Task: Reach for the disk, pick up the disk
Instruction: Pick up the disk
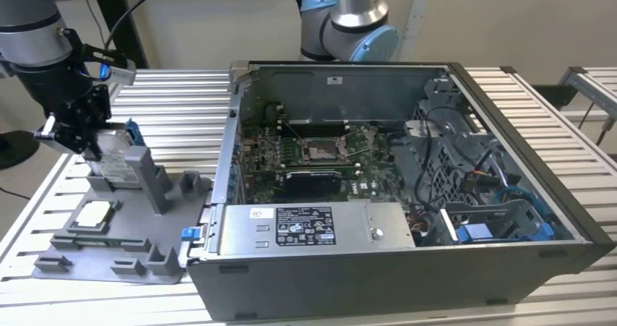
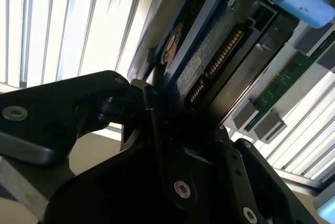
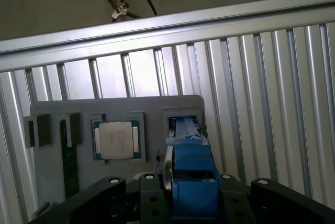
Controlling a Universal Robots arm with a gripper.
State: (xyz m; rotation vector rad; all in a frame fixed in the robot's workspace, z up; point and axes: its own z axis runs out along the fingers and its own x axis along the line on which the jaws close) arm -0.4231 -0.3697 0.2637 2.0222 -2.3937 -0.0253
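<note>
Silver-grey with a blue carrier frame along its edge, the disk [image 1: 115, 160] stands on edge, slightly tilted, in a slot of the grey fixture [image 1: 126, 250] on the slatted tabletop [image 1: 173, 102], at the exterior view's left. A grey upright post [image 1: 141, 173] rises just beside it, and a square silver chip [image 1: 94, 214] lies nearby. The open computer case [image 1: 405, 268] sits beside the fixture. The black pincer [image 1: 92, 147] straddles the disk's upper end; I cannot tell whether it is clamped or slack.

Disk [image 1: 115, 158] — dull metal, blue plastic frame; fixture [image 1: 126, 250] matt grey plastic.
</note>
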